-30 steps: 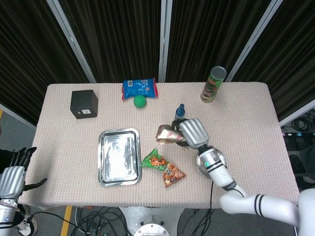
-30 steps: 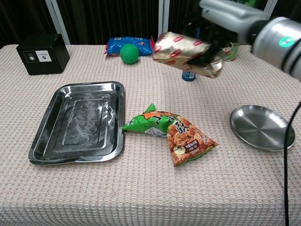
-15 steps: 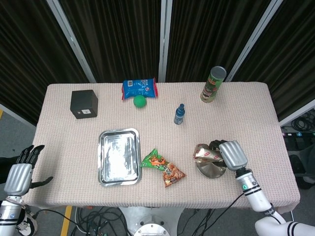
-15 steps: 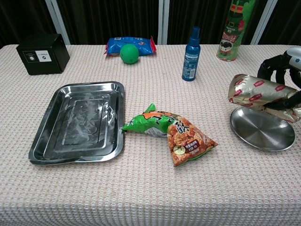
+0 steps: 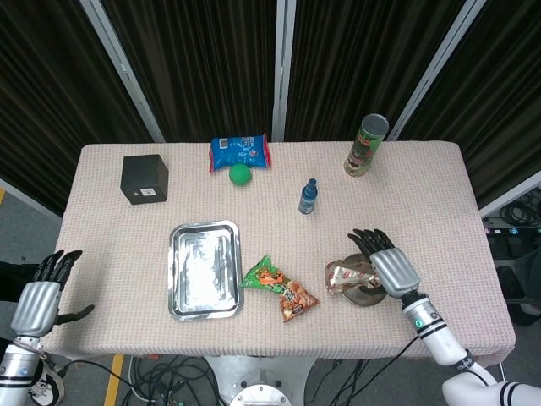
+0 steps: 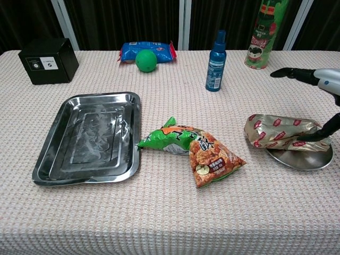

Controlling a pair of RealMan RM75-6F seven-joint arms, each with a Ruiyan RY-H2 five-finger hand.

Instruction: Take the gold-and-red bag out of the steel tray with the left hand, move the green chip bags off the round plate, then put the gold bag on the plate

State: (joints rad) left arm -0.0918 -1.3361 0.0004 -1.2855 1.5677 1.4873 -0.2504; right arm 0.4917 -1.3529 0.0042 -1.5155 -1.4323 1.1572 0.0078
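steel tray (image 6: 85, 139) sat empty, left of frame | green chip bags (image 6: 192, 149) lay centre, off the round plate (image 6: 305, 158) | gold bag (image 6: 281, 132) rested on plate, lower right | your right hand (image 5: 387, 264) was spread, thumb at the bag; left hand (image 5: 40, 298) spread, lower left | step: final placement; next, lift clear.

A rough, matt woven cloth covers the table (image 6: 159, 223). On it, the steel tray (image 6: 87, 138) and round plate (image 6: 303, 158) are polished, reflective metal. The gold bag (image 6: 281, 132) and green chip bags (image 6: 194, 149) look like glossy, crinkled foil.
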